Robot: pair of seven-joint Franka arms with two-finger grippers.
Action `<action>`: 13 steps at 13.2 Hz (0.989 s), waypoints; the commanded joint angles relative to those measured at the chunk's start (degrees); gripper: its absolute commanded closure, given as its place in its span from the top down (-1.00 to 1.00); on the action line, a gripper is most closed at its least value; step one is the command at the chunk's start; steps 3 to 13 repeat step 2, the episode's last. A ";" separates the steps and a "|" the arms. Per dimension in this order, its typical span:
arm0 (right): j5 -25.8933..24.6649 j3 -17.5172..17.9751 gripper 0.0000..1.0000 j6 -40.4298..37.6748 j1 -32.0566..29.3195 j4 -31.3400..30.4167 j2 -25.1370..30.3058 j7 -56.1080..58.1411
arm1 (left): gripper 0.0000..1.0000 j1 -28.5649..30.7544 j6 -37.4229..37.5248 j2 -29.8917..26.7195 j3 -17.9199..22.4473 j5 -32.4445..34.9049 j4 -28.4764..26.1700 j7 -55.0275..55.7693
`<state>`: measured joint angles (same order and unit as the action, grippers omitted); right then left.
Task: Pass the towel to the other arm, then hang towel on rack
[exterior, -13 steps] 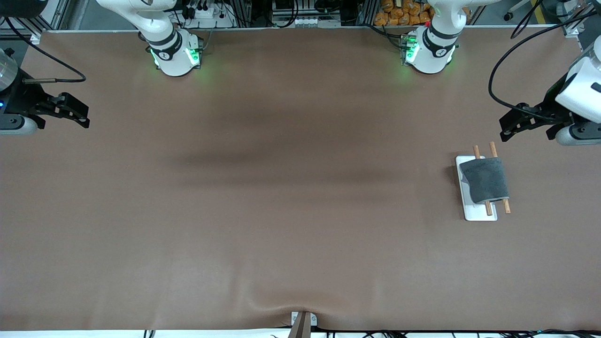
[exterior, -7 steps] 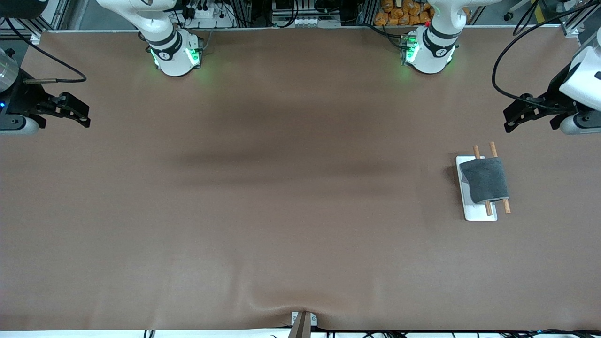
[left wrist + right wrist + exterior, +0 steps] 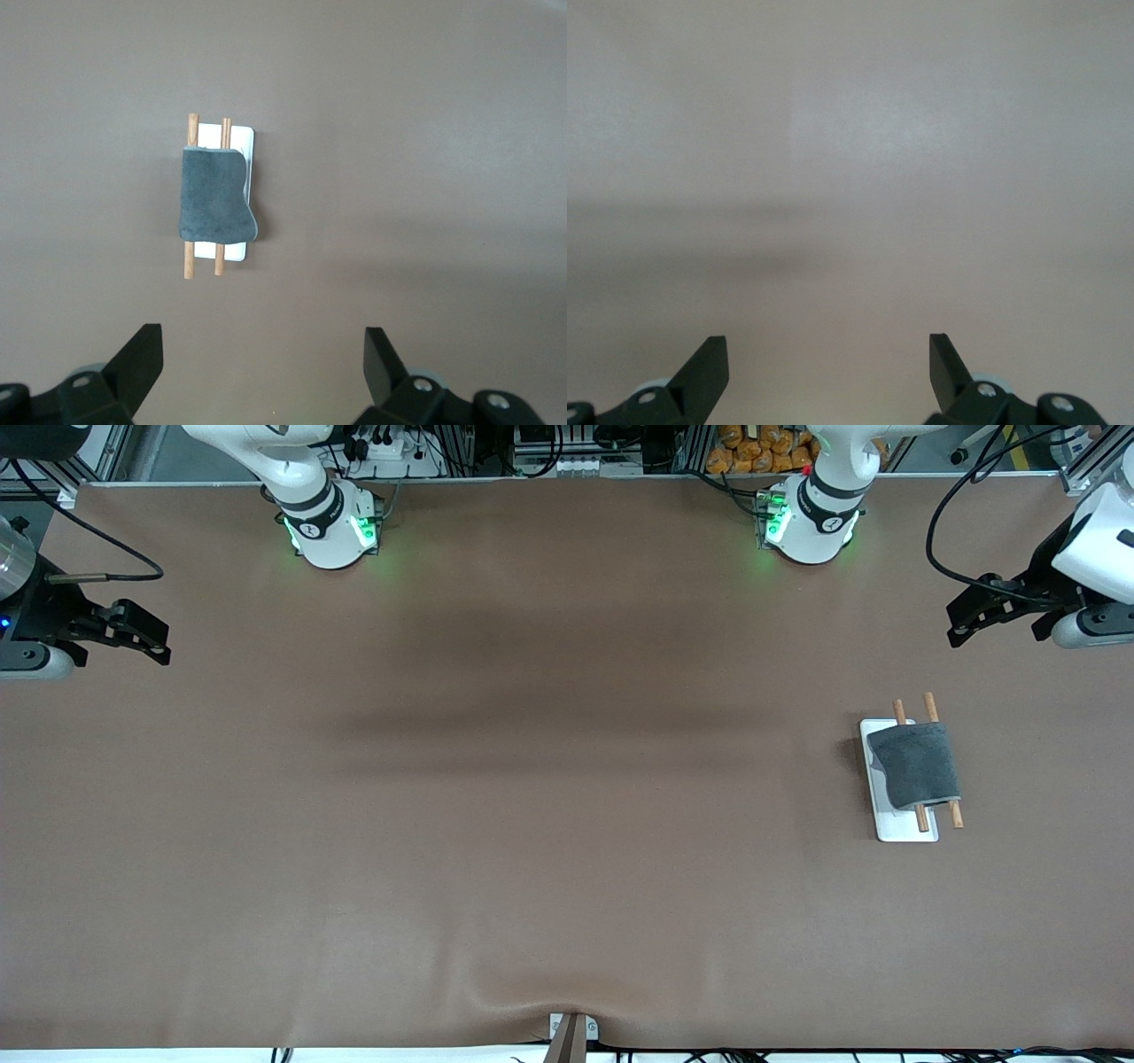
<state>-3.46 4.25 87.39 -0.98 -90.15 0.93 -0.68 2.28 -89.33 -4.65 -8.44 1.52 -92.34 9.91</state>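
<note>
The left gripper is seen raised over the brown counter at the left arm's end, its fingers spread wide and nothing held between them. The right gripper is likewise held parted and empty above bare counter at the right arm's end, where that arm waits. The dark grey towel is draped across the two wooden rods of the rack, lower than the left gripper.

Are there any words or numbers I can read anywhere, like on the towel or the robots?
None can be read.
The towel and its rack: plain, no writing.
The arm bases: small dark marks, too small to read.
The table: no text.
</note>
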 commanded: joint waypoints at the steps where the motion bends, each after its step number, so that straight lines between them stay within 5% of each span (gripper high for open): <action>1: -1.02 -0.12 1.00 -0.91 0.28 1.12 -0.75 0.42 | 1.00 -0.88 0.38 -1.59 1.23 -1.17 -1.17 -0.51; 13: -0.93 -0.12 1.00 -0.91 0.27 1.20 -0.75 0.42 | 1.00 -0.88 0.73 -1.59 1.32 -1.17 -1.17 -0.60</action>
